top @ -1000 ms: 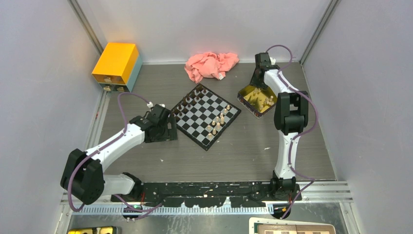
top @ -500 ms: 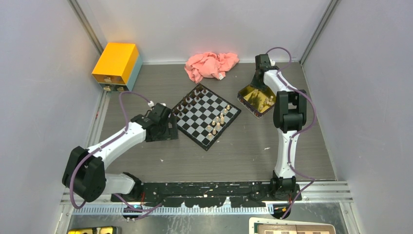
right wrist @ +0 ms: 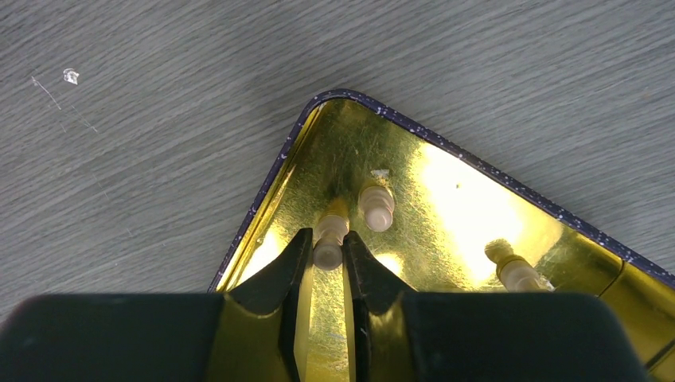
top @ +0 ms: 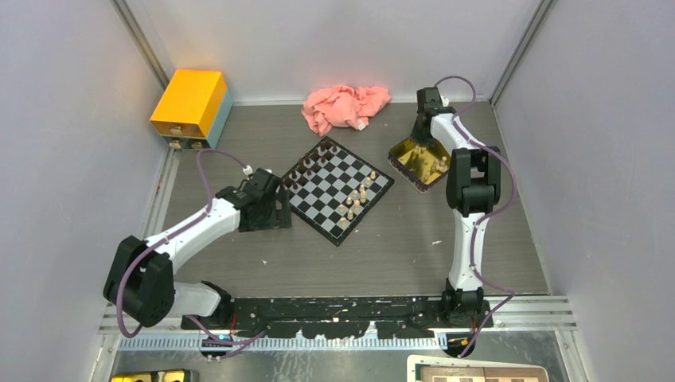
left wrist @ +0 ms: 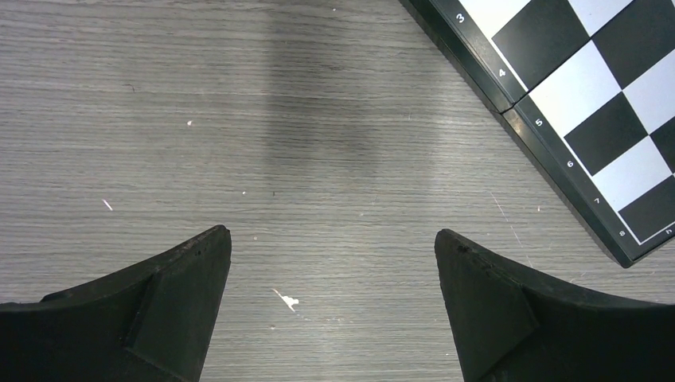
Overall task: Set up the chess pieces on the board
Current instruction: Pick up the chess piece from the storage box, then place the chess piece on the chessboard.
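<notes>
The board point(top: 328, 181) lies diagonally at the table's middle, and its edge also shows in the left wrist view point(left wrist: 589, 87). Dark chess pieces point(top: 306, 164) stand along its upper left side and pale ones point(top: 356, 199) cluster near its lower right side. My left gripper point(left wrist: 333, 239) hangs open over bare table just left of the board. My right gripper point(right wrist: 326, 243) reaches into the yellow tray point(right wrist: 470, 207), its fingers pressed on both sides of an upright pale piece point(right wrist: 327, 253). Several more pale pieces point(right wrist: 376, 207) stand in the tray.
A pink cloth point(top: 346, 106) lies at the back behind the board. A yellow box point(top: 191, 102) sits at the back left. A brown-and-cream board point(top: 477, 372) shows at the bottom edge. Small white crumbs dot the wood-grain table point(left wrist: 286, 300).
My right gripper's fingers have closed in on the pale piece in the tray. The left arm has shifted only slightly.
</notes>
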Controlling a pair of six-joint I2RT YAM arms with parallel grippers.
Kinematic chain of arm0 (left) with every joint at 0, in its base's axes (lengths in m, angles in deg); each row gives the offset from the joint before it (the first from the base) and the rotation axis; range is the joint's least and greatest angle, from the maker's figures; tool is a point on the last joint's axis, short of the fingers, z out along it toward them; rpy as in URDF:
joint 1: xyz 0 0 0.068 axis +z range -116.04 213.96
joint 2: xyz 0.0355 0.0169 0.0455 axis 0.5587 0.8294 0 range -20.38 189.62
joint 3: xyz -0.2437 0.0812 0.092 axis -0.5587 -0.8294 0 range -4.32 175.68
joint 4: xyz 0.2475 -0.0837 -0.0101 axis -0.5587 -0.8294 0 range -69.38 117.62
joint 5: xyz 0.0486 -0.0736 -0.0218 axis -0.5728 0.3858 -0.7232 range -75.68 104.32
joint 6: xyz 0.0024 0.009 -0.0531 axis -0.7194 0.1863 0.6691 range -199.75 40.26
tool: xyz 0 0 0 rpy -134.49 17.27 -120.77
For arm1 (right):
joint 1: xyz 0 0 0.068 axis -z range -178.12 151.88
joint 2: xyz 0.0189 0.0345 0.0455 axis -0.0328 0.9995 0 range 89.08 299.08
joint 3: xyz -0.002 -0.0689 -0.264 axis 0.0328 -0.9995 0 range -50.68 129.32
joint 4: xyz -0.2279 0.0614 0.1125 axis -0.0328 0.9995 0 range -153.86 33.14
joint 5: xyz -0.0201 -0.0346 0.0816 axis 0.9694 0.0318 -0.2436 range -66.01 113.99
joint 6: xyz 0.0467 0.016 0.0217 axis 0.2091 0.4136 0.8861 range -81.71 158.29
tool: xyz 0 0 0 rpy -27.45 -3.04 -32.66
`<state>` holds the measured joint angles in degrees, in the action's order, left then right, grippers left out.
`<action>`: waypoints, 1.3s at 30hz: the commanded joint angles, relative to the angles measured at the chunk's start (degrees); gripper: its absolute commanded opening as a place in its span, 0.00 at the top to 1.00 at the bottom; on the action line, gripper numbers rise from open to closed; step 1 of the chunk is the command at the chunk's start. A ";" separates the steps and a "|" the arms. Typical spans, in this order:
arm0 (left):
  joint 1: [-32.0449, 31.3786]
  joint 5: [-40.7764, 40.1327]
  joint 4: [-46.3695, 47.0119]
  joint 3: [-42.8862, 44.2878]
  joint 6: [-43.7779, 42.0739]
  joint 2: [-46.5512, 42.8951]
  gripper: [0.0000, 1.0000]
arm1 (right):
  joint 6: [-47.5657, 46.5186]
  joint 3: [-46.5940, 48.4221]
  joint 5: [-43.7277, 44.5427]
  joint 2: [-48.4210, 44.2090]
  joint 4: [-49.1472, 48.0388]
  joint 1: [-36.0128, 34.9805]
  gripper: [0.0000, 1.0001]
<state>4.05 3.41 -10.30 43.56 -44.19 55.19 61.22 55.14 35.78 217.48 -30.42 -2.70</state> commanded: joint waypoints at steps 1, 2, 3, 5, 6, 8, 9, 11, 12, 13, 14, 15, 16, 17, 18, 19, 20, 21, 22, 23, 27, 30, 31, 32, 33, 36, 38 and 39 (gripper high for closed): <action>-0.23 -0.33 1.76 1.58 -0.31 -1.40 0.01 | 0.68 1.83 -0.54 -2.97 -1.17 0.28 0.99; -0.22 -0.33 1.73 1.48 -0.30 -1.84 0.01 | 0.69 1.48 -0.59 -3.74 -1.17 0.26 0.99; -0.23 -0.41 1.65 1.37 -0.39 -2.23 0.01 | 0.66 1.02 -0.59 -4.45 -1.17 0.23 0.99; -0.24 -0.59 1.33 1.19 -0.46 -3.47 0.01 | 0.79 0.25 -0.55 -6.07 -1.14 0.27 0.99; -0.24 -0.67 1.20 1.10 -0.55 -3.98 0.01 | 0.78 -0.13 -0.55 -6.85 -1.09 0.27 0.99; -0.22 -0.68 0.86 0.93 -0.65 -5.08 0.01 | 0.65 -1.24 -0.56 -8.61 -1.08 0.23 0.99; -0.23 -0.68 0.72 0.72 -0.66 -5.69 0.01 | 0.69 -1.87 -0.58 -9.87 -1.06 0.12 0.99; -0.24 -0.61 0.44 0.28 -0.63 -7.07 0.01 | 0.51 -3.34 -0.46 -12.04 -1.13 -0.07 0.99; -0.24 -0.52 0.28 0.02 -0.66 -8.01 0.01 | 0.45 -4.28 -0.45 -13.14 -1.23 -0.16 0.99; -0.24 -0.44 0.15 -0.18 -0.65 -8.75 0.01 | 0.39 -5.56 -0.45 -14.36 -1.34 -0.35 0.99; -0.21 -0.38 -0.08 -0.42 -0.66 -9.45 0.00 | 0.39 -6.35 -0.67 -15.41 -1.35 -0.46 0.99; -0.23 -0.34 -0.41 -0.61 -0.66 -10.17 0.01 | 0.36 -7.29 -0.83 -16.65 -1.23 -0.65 0.99; -0.23 -0.33 -0.74 -0.79 -0.66 -10.88 0.01 | 0.23 -8.26 -0.95 -17.94 -1.09 -0.88 0.99; -0.24 -0.33 -1.05 -0.89 -0.66 -11.63 0.01 | -0.01 -9.20 -1.01 -19.27 -0.83 -1.29 0.99; -0.24 -0.33 -1.37 -0.94 -0.70 -12.24 0.01 | -0.18 -10.13 -1.13 -20.84 -0.43 -1.83 0.99; -0.24 -0.41 -1.72 -0.90 -0.81 -12.91 0.01 | -0.60 -11.15 -1.26 -22.51 0.03 -2.58 0.99; -0.24 -0.50 -2.06 -0.86 -0.97 -13.53 0.01 | -0.99 -12.29 -1.32 -24.15 0.38 -3.66 0.99; -0.19 -0.69 -2.45 -0.86 -1.07 -14.13 0.01 | -1.50 -13.22 -1.24 -25.71 1.09 -4.80 0.99; -0.23 -0.76 -2.74 -0.86 -1.15 -14.68 0.01 | -1.98 -14.10 -1.23 -27.18 2.17 -6.49 0.99; -0.23 -0.77 -3.01 -0.93 -1.16 -15.24 0.00 | -2.40 -15.19 -0.95 -28.75 2.89 -8.44 0.99; -0.23 -0.91 -3.29 -2.17 -0.88 -17.50 0.01 | -2.54 -19.61 2.14 -34.28 5.07 -19.50 0.99; -0.24 -0.99 -3.83 -2.92 -0.47 -19.23 0.00 | -0.63 -22.46 5.27 -37.82 6.17 -27.92 0.99; -0.24 -1.00 -4.03 -3.08 -0.38 -19.89 0.01 | 0.39 -23.56 5.95 -38.87 6.24 -30.48 0.99; -0.24 -1.07 -4.19 -3.25 -0.30 -20.46 0.01 | 1.59 -24.54 6.27 -39.71 6.21 -32.75 0.99; -0.24 -1.12 -4.30 -3.50 -0.26 -21.02 0.01 | 2.55 -25.49 6.90 -40.43 6.20 -35.34 0.99; -0.23 -1.08 -4.47 -3.98 -0.05 -22.20 0.01 | 4.97 -27.23 9.97 -41.69 7.05 -42.30 0.99; -0.24 -0.89 -4.53 -4.18 0.30 -22.75 0.00 | 6.49 -28.17 11.51 -42.01 7.75 -45.95 0.99; -0.24 -0.80 -4.54 -4.27 0.36 -22.97 0.01 | 7.29 -28.49 11.98 -42.12 8.08 -47.28 0.99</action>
<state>4.03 3.36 -14.69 39.47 -44.19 33.79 64.09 27.62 42.14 178.33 -23.74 -45.69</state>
